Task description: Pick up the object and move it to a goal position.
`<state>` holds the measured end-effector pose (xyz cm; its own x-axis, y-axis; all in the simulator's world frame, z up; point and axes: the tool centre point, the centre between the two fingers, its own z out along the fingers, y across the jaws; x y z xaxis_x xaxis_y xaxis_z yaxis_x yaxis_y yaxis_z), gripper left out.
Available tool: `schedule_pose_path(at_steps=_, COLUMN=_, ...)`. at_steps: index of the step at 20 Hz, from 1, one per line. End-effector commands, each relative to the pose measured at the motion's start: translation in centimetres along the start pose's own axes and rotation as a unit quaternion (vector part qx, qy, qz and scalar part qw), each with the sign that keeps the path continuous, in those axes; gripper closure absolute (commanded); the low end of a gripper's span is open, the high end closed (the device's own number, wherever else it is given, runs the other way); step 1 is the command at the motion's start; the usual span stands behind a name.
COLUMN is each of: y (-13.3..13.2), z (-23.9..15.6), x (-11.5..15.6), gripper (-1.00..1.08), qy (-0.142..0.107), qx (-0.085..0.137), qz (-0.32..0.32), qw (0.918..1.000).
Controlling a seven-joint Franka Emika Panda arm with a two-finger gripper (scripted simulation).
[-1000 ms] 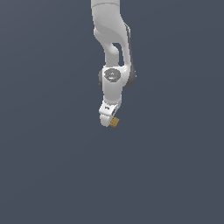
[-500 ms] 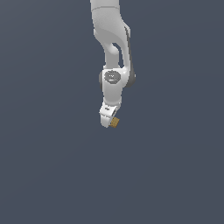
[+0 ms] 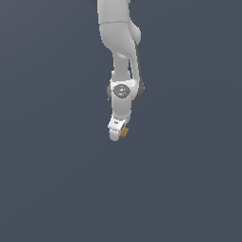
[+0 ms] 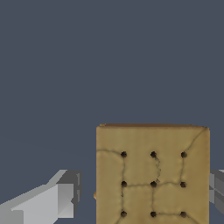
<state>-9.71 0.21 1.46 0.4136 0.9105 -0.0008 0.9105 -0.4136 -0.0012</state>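
Slight shift since a second ago: arm a little lower, same block position at the fingertips. Count: one arm (image 3: 120, 42), one gripper (image 3: 118, 133), one block (image 3: 124, 133), two fingers. In exterior view, arm hanging straight down from top edge against plain dark grey-blue backdrop (image 3: 47, 165), gripper at its lowest end, block a small tan speck at the gripper tip on the exterior view's right side, resting on the grey-blue ground. In wrist view, block (image 4: 152, 175) large and close: square tan-brown face, cracker-like, nine dark dots in a three-by-three grid, faint crease lines joining them, slightly darker rim along one edge and a curved crease at a corner. One grey-white finger (image 4: 48, 201) on one side, apart from the block face by a gap of backdrop; second finger (image 4: 216, 186) only a sliver at the frame edge, just beside the opposite side of the block. Jaws open around block, not yet held; actual pad contact not resolvable on the nearer side.
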Motion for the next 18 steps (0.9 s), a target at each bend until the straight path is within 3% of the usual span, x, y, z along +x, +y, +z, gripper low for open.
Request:
schedule_pose_path(at_steps=1, y=0.05, z=0.37, x=0.02, gripper=-0.92, qy=0.0, qx=-0.001, qz=0.0, qw=1.0)
schedule_pose_path(at_steps=2, y=0.05, z=0.4, x=0.01, gripper=-0.92, qy=0.0, qx=-0.001, qz=0.0, qw=1.0)
schedule_pose_path(at_steps=3, y=0.05, z=0.4, x=0.01, gripper=1.08, qy=0.0, qx=-0.001, qz=0.0, qw=1.0)
schedule_pose_path(at_steps=18, y=0.03, z=-0.29, x=0.11, gripper=1.08, qy=0.0, qx=-0.002, qz=0.0, qw=1.0)
